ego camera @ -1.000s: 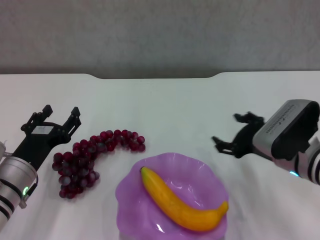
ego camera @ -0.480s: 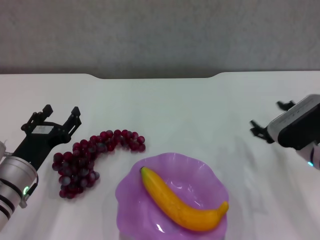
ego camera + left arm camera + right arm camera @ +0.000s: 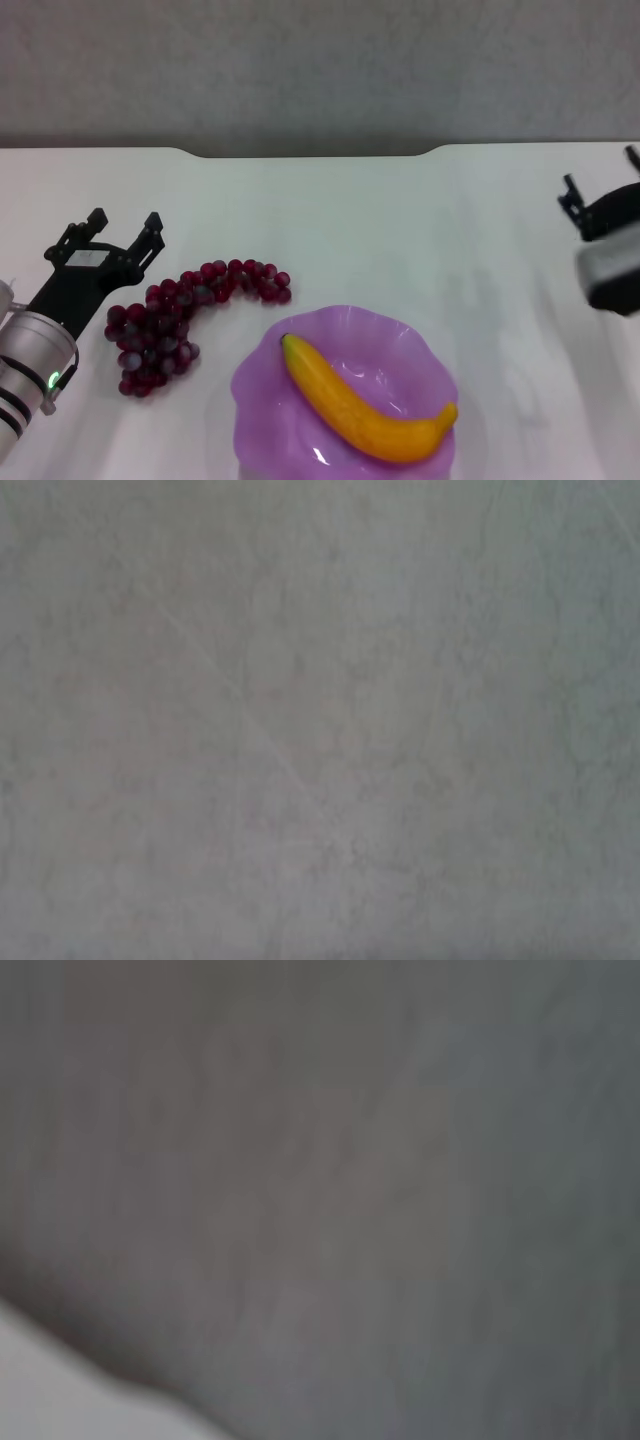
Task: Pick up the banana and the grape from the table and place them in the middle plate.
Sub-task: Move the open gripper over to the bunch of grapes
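The banana lies inside the purple middle plate at the front centre of the white table. The grape bunch lies on the table just left of the plate. My left gripper is open and empty, hovering just left of and behind the grapes. My right gripper is open and empty at the far right edge of the head view, well away from the plate. Both wrist views show blank grey surface, the right one also a pale table edge at lower left.
The table's far edge has a notch with a grey wall behind it.
My right arm has drawn back to the right and away from the plate, now partly out of the frame. The left arm, grapes, banana and plate have not moved.
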`<action>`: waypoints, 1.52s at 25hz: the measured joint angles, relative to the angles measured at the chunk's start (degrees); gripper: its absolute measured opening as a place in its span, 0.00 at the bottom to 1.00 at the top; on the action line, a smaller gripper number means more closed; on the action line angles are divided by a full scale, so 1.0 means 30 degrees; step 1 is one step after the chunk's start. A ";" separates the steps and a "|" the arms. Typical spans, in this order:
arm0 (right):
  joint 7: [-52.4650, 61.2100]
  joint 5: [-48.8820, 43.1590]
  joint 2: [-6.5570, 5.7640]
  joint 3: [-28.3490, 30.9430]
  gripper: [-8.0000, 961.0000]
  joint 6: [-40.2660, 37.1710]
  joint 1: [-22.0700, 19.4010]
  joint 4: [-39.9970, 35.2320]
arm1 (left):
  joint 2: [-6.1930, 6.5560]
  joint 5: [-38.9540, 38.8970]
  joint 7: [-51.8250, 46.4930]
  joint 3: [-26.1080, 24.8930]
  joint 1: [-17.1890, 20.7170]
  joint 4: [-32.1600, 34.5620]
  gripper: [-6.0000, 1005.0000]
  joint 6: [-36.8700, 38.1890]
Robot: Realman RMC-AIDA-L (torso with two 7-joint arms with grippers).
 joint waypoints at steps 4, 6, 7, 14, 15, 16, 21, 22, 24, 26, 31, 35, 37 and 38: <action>0.7226 -0.4289 0.0045 -0.1512 0.83 -0.5469 0.0248 -0.3905 | 0.0000 0.0000 0.0000 0.0001 -0.0017 0.0001 0.77 0.0018; 0.9915 -0.4910 0.0067 -0.2273 0.82 -0.7213 0.0635 -0.5517 | 0.0000 0.0000 0.0001 0.0002 -0.0045 0.0001 0.77 0.0025; 1.1331 -0.5027 0.0066 -0.2723 0.82 -0.7792 0.0848 -0.6319 | 0.0000 -0.0001 0.0001 0.0002 -0.0053 0.0001 0.77 0.0026; 1.8185 -0.5162 0.0011 -0.4357 0.81 -0.8265 0.1410 -0.8317 | 0.0002 0.0029 0.0003 0.0061 -0.0091 0.0027 0.77 0.0018; 1.8377 -0.5189 0.0021 -0.4597 0.81 -0.8222 0.1387 -0.8364 | 0.0018 0.0064 0.0016 0.0095 -0.0091 0.0046 0.77 0.0017; 1.8463 -0.5199 0.0039 -0.4796 0.81 -0.8133 0.1350 -0.8417 | 0.0037 0.0130 0.0054 0.0159 -0.0093 0.0082 0.77 0.0016; 1.8642 -0.5240 0.0068 -0.5282 0.81 -0.6961 0.1249 -0.8561 | 0.0427 0.0960 0.0197 0.0163 0.0019 0.1233 0.77 -0.0665; 1.8643 -0.5245 0.0062 -0.5366 0.81 -0.6827 0.1248 -0.8569 | 0.0659 0.1104 0.0203 0.0094 0.0142 0.1909 0.77 -0.1347; 1.8644 -0.5252 0.0052 -0.5477 0.81 -0.6749 0.1248 -0.8580 | 0.1273 0.1226 0.0287 -0.0010 0.0451 0.3590 0.77 -0.3057; 1.8655 -0.5265 0.0053 -0.5562 0.81 -0.6751 0.1248 -0.8577 | 0.2033 0.1238 0.0823 -0.0231 0.0966 0.5986 0.78 -0.5093; 1.8696 -0.5258 0.0064 -0.5585 0.81 -0.6720 0.1228 -0.8615 | 0.2437 0.1405 0.4472 -0.3133 0.2421 1.1822 0.79 -1.1982; 1.8699 -0.5287 0.0084 -0.5594 0.81 -0.6705 0.1226 -0.8635 | 0.2125 0.1874 0.6593 -0.5912 0.3176 1.6141 0.81 -1.9411; 1.8692 -0.5291 0.0085 -0.5610 0.81 -0.6612 0.1228 -0.8639 | 0.1757 0.1974 0.7580 -0.7069 0.3271 1.7649 0.81 -2.2383; 1.8674 -0.5292 0.0085 -0.5618 0.81 -0.6505 0.1232 -0.8640 | 0.1426 0.2075 0.8277 -0.7876 0.3266 1.8188 0.82 -2.3957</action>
